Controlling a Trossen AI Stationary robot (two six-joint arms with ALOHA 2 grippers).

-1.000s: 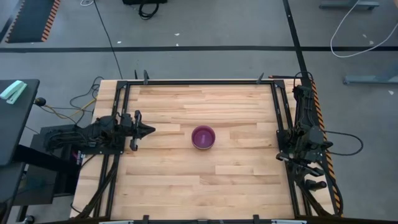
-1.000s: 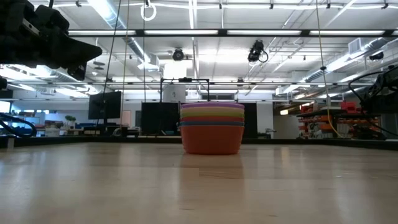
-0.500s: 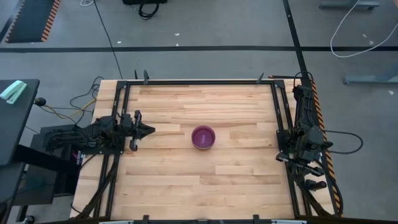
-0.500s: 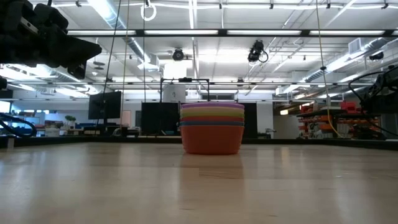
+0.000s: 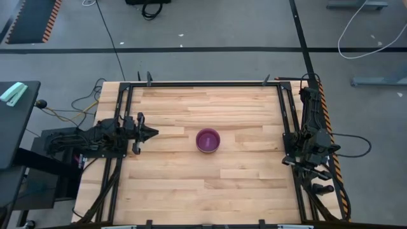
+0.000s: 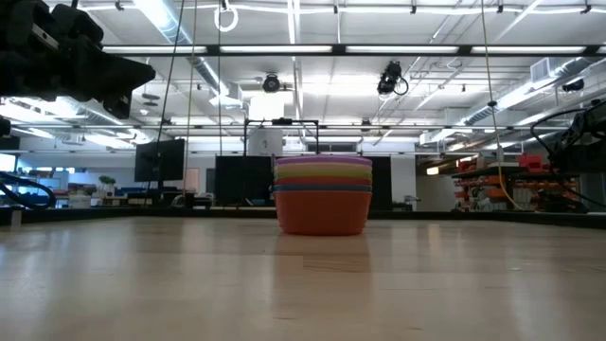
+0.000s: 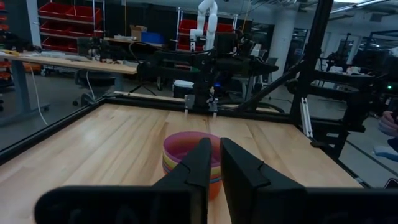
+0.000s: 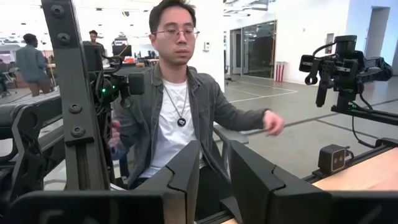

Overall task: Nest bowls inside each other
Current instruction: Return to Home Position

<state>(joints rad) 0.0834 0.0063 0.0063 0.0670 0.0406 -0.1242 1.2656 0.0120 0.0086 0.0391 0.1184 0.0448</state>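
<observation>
left arm (image 5: pixel 95 138): black, jointed, cabled, frame left
right arm (image 5: pixel 313 143): black, cable loop, frame right
left gripper (image 5: pixel 153 133): dark, pointed

My left gripper (image 7: pixel 215 144) pointed out across the wooden table (image 7: pixel 93 149), its two dark fingers (image 7: pixel 198 171) drawn almost together, with only a thin slit between them and nothing in it. Just beyond the fingertips, near the middle of the table, stood the bowls (image 7: pixel 180 146), nested in one stack with a pinkish-purple rim on top and yellow and orange bands showing under it. At the far edge the right arm (image 7: pixel 205 65) sat folded, well apart from the stack, with shelves of red bins (image 7: pixel 62 12) in the room behind.
</observation>
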